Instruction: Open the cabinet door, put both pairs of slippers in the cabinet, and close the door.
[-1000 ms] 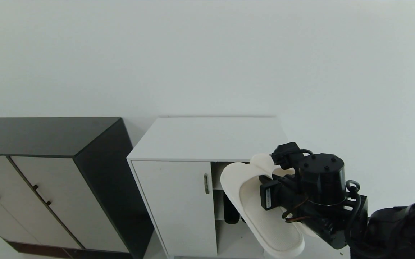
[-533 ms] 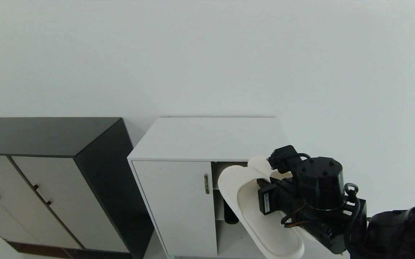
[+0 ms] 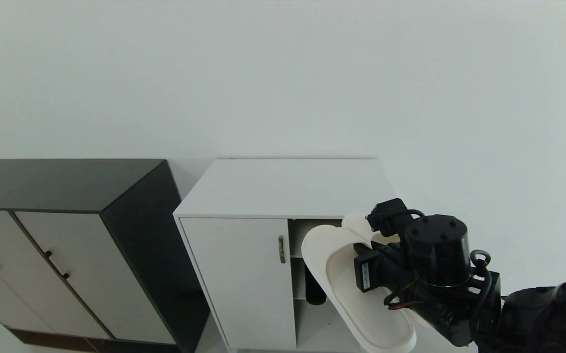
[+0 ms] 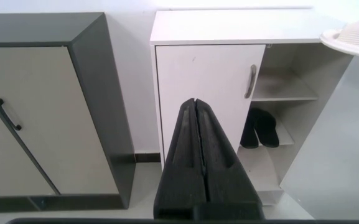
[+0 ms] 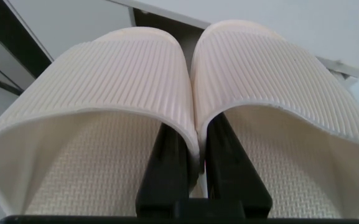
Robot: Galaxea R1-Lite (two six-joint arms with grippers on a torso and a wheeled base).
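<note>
R gripper [image 5: 193, 163] pinches cream slippers [image 3: 361, 294] together by the straps, held before the cabinet [image 3: 283, 189] at its open side. Black slippers [image 4: 260, 127] inside, prob. on lower shelf. L gripper [image 4: 196, 109] fingers pressed together.

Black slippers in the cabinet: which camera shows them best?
The left wrist view: the black slippers lie side by side on a shelf of the open white cabinet, unobstructed. The head view gives a dark sliver beside the closed door, partly behind the white slippers. The right wrist view faces the white slippers.
</note>
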